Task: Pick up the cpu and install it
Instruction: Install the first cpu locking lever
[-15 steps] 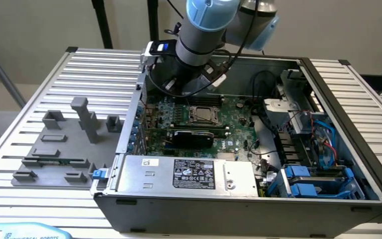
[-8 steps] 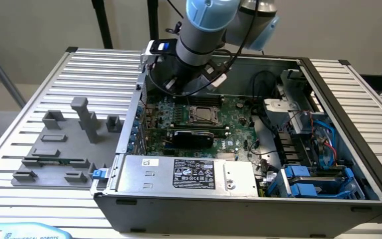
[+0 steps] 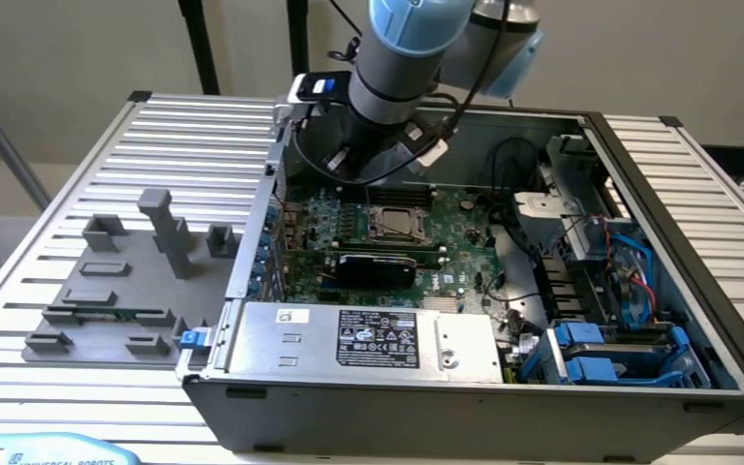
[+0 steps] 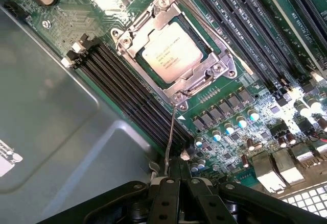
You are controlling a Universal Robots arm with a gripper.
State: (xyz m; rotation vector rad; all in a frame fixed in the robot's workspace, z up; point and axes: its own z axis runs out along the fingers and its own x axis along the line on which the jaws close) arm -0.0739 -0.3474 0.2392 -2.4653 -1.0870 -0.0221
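Cpu point(image 3: 395, 222) sits in the motherboard socket point(image 4: 202, 83), centre of the exterior view; gripper point(image 4: 180, 183) hangs near, its fingers shut. Snagging the thin socket lever point(image 4: 171, 137) might unseat the chip.

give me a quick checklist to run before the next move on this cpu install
1. cpu in the socket: ok, it lies flat inside the metal socket frame.
2. Gripper apart from the cpu: ok, it hangs above the board with a gap to the chip.
3. Socket lever latched: cannot tell; the thin rod runs from the frame's corner toward the gripper.
4. Arm over the motherboard, inside the computer case: ok.
5. Black cables away from the socket: ok, they loop to the exterior view's right of it.
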